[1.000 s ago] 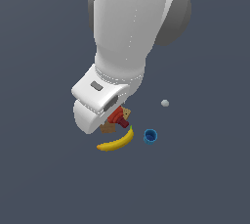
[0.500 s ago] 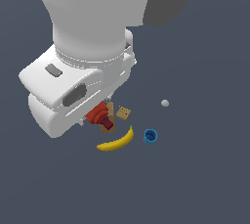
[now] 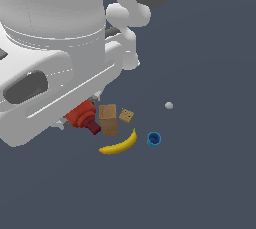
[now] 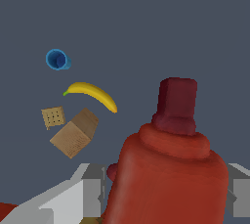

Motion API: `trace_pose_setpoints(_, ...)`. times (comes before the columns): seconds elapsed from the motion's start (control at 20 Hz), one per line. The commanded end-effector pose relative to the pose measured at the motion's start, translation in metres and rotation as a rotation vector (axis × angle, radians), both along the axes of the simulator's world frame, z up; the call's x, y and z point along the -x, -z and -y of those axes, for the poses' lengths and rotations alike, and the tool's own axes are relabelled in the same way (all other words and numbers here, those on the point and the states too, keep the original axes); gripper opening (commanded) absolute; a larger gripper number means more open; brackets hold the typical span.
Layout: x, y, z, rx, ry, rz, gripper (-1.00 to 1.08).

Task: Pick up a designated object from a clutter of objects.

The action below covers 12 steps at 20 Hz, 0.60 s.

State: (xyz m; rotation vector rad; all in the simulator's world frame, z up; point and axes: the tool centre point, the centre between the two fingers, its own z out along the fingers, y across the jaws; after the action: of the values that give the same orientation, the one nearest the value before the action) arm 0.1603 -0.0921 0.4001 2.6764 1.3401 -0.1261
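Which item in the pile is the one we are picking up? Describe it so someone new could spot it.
In the exterior view, look just under the big white arm: the small red bottle with a darker maroon nozzle lies there, beside the brown cardboard box. It is not the only red item; the yellow banana and blue cup lie further out.

You have: one red bottle (image 3: 80, 114), one brown box (image 3: 108, 119), one tan dotted cube (image 3: 126, 116), one banana (image 3: 119, 144), one blue cup (image 3: 154, 139), one small grey ball (image 3: 169, 105), something else red.

We are seeing the arm (image 3: 55, 48) filling the exterior view; the gripper (image 4: 166, 193) is gripping with both fingers (image 4: 90, 191) pressing inward.
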Motion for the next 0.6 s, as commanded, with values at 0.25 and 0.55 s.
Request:
trace_pose_setpoints(0.25, -0.008, -0.016, 0.008, 0.001, 0.0, 0.005, -1.0)
trace_pose_setpoints(0.55, -0.01, -0.019, 0.01, 0.001, 0.0, 0.005, -1.0)
